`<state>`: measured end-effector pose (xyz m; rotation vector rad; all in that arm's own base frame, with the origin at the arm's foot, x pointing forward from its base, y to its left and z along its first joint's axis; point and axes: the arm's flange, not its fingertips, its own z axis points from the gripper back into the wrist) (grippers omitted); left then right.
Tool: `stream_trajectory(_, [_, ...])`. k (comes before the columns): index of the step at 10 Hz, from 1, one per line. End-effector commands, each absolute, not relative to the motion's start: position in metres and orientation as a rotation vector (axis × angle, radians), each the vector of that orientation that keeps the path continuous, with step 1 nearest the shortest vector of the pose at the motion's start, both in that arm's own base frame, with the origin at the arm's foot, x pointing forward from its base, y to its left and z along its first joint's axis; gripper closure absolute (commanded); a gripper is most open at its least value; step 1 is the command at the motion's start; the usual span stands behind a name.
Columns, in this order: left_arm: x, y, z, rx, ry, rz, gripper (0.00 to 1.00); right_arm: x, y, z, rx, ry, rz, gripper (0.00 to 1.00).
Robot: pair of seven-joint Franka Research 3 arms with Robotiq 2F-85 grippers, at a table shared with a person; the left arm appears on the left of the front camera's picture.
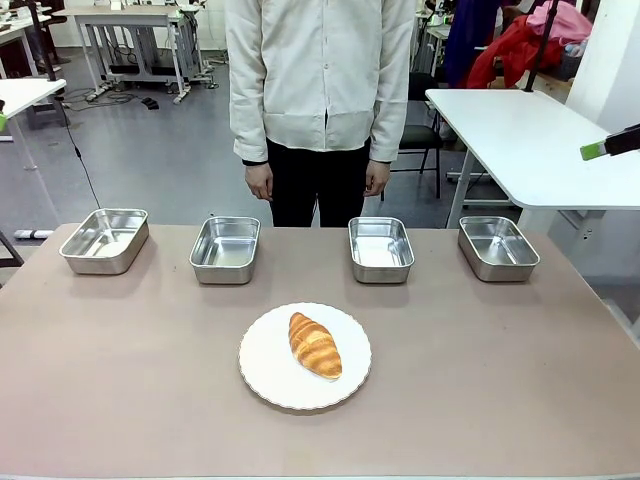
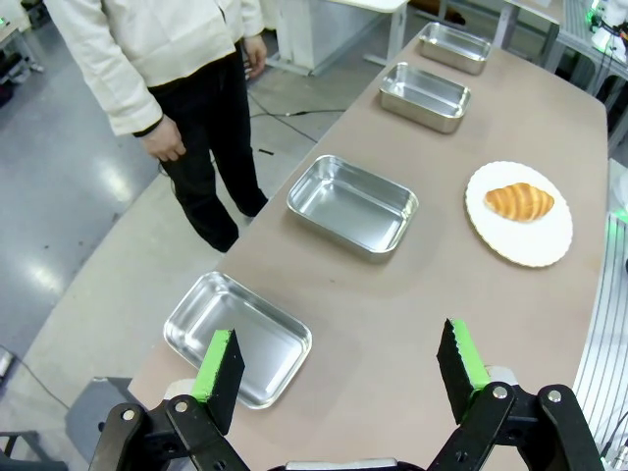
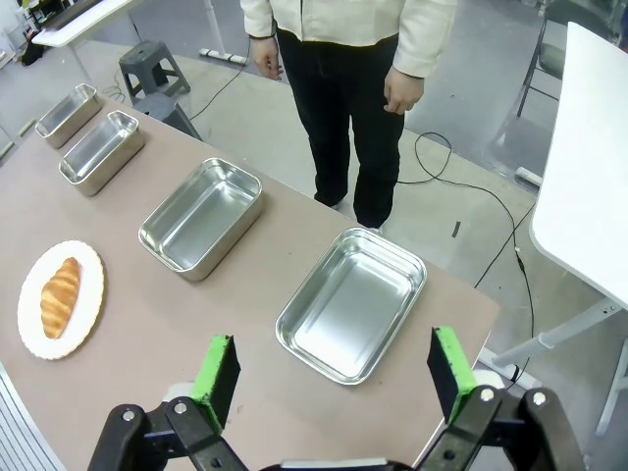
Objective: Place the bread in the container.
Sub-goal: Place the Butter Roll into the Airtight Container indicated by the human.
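**Four empty pans, one croissant, both grippers idle**

Front view: the bread (image 1: pixel 315 345) lies on a white plate (image 1: pixel 262 365) at the middle of the surface (image 1: pixel 120 380), toward the robot's edge. It is slanted from far-left to near-right. Four steel pans line the far edge. The inner-left pan (image 1: pixel 225 250) and inner-right pan (image 1: pixel 381 249) sit nearest the plate, and I can't tell which one is meant as the container. The person (image 1: pixel 320 90) stands beyond the far edge, hands down and off the surface.

Left wrist view: the left gripper (image 2: pixel 339 353) hangs released, nothing between its pads, above the far-left pan (image 2: pixel 235 339) by the far left corner. The bread is well apart from it.

Right wrist view: the right gripper (image 3: pixel 332 358) is spread and empty above the far-right pan (image 3: pixel 351 306) by the far right corner, again well apart from the bread.

Whichever arm goes, I'd turn the wrist so the fingers straddle the croissant's narrow width, not its length. It should come straight down and close softly, since that crust looks easy to crush. Lift clear of the plate's rim, then lower well inside a pan's rolled rim before letting go.
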<state>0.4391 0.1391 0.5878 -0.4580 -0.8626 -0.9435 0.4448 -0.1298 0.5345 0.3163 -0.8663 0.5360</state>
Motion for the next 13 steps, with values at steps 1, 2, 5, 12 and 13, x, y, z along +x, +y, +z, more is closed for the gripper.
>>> stream_trajectory(1, [0.4391,0.1386,0.5899,-0.459,-0.867,-0.947,0.00,0.4457,-0.1297,0.5341,0.330,-0.880,0.535,0.00])
stream_trajectory(2, [0.4391,0.1386,0.5899,-0.459,-0.867,-0.947,0.00,0.4457,-0.1297,0.5341,0.330,-0.880,0.535,0.00])
stream_trajectory(5, [0.4391,0.1386,0.5899,-0.459,-0.867,-0.947,0.00,0.4457,-0.1297,0.5341,0.330,-0.880,0.535,0.00])
stream_trajectory(12, [0.4391,0.1386,0.5899,-0.459,-0.867,-0.947,0.00,0.4457,-0.1297,0.5341,0.330,-0.880,0.535,0.00])
stream_trajectory(13, [0.4391,0.1386,0.5899,-0.459,-0.867,-0.947,0.00,0.4457,-0.1297,0.5341,0.330,-0.880,0.535,0.00])
